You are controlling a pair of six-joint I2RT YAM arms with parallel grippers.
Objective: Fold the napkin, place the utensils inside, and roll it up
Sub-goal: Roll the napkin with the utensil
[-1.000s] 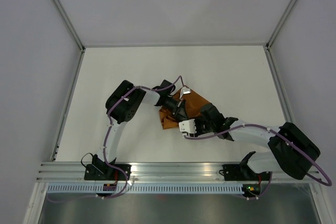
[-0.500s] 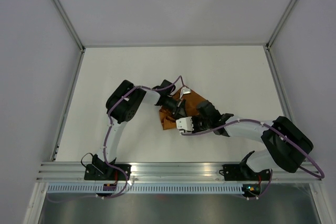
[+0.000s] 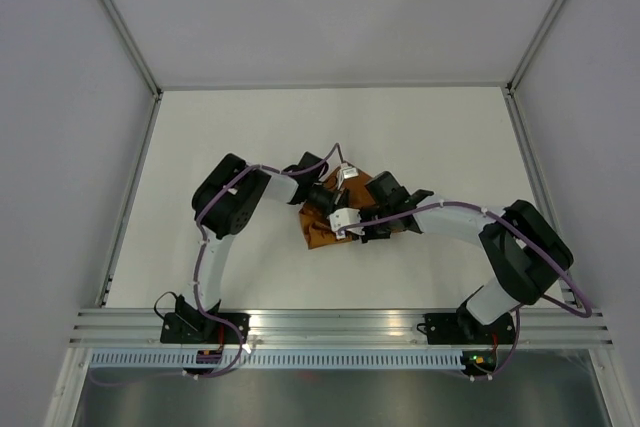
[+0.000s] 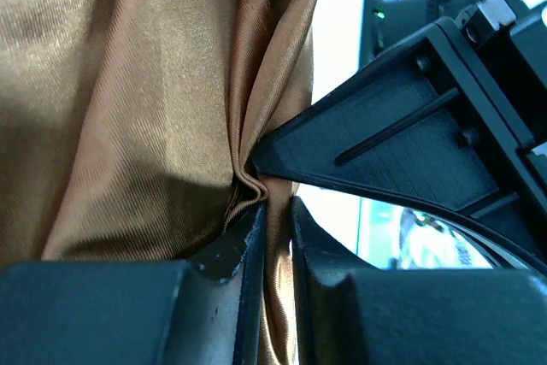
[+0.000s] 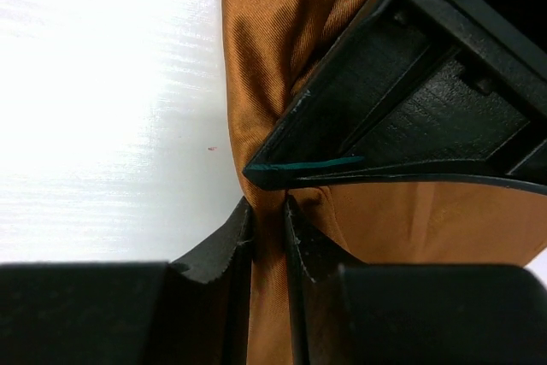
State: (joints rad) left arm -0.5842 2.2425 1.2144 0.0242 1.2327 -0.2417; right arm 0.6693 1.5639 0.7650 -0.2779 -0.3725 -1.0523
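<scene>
Centre of the top view: left gripper pinches a napkin fold, right gripper pinches its edge. Needs tight pinches, matched moves, no gripper collision.

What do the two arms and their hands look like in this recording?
The left arm and right arm have white links joined by bulky black joint housings, with a thin purple cable strung along each. The left hand and right hand have flat black fingers; the right ones show finely toothed inner edges.

The white table carries a bunched rust-brown napkin.
</scene>
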